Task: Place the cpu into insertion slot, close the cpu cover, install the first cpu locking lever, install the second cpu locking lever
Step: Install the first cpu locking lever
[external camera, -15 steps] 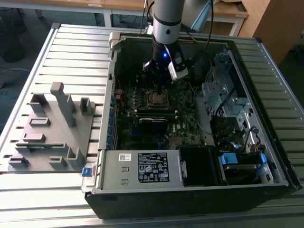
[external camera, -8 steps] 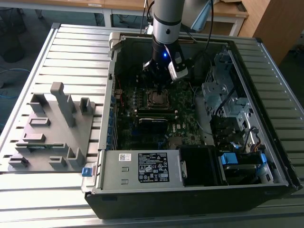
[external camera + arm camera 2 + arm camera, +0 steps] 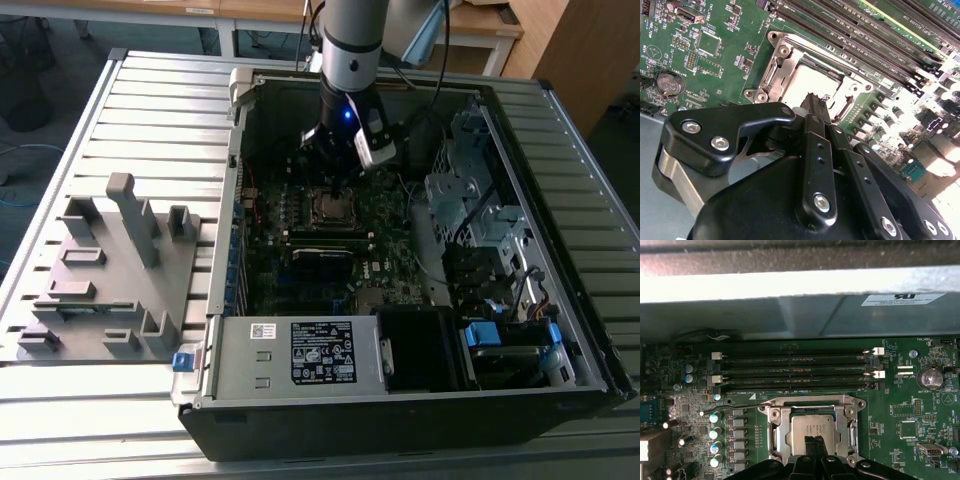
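Observation:
The cpu [image 3: 812, 426] lies flat in the insertion slot [image 3: 332, 208], its silver-grey top showing through the window of the cpu cover [image 3: 776, 432]. That silvery frame lies down around the chip in both wrist views, and its near side is the cpu cover [image 3: 777, 62]. My gripper [image 3: 814, 441] hangs just over the chip's edge with its two black fingers pressed together and nothing seen between them. In the second wrist view the gripper [image 3: 815, 99] tips sit over the bright cpu [image 3: 807, 82]. From outside, the gripper [image 3: 335, 185] points straight down onto the socket inside the open computer case.
Long black memory slots [image 3: 795, 372] run beside the socket, toward the case wall [image 3: 790, 315]. A row of capacitors [image 3: 715, 432] and a coin battery [image 3: 929, 377] flank it. A power supply [image 3: 300, 350] and drive cage [image 3: 470, 190] crowd the case. A grey fixture [image 3: 110, 260] stands outside.

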Robot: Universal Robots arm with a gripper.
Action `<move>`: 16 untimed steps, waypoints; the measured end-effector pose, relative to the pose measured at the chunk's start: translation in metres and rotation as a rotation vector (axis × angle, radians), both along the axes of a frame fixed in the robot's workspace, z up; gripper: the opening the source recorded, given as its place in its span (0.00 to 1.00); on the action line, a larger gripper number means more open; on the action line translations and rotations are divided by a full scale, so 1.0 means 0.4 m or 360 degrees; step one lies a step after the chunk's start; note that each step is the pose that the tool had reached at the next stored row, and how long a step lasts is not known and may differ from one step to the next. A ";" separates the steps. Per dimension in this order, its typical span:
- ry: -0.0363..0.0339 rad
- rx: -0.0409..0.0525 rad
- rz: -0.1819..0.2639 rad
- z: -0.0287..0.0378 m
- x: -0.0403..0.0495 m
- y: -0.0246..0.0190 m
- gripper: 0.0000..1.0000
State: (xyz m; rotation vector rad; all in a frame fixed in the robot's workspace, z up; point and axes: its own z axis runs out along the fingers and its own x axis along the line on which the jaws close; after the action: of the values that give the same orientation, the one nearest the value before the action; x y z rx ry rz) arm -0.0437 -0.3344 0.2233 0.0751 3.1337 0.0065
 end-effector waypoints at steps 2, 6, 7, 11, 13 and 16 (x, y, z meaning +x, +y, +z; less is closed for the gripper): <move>0.0000 0.0000 0.0000 0.002 0.000 0.000 0.10; 0.0000 0.0001 0.0000 0.008 0.000 0.000 0.10; 0.0000 0.0001 0.0000 0.010 0.000 0.000 0.10; 0.0000 0.0001 0.0000 0.020 0.000 0.000 0.10; 0.0000 0.0000 0.0000 0.025 0.000 0.000 0.10; 0.0000 0.0001 0.0000 0.033 0.000 0.000 0.10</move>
State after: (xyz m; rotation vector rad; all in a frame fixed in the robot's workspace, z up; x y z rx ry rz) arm -0.0437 -0.3344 0.2366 0.0751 3.1335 0.0071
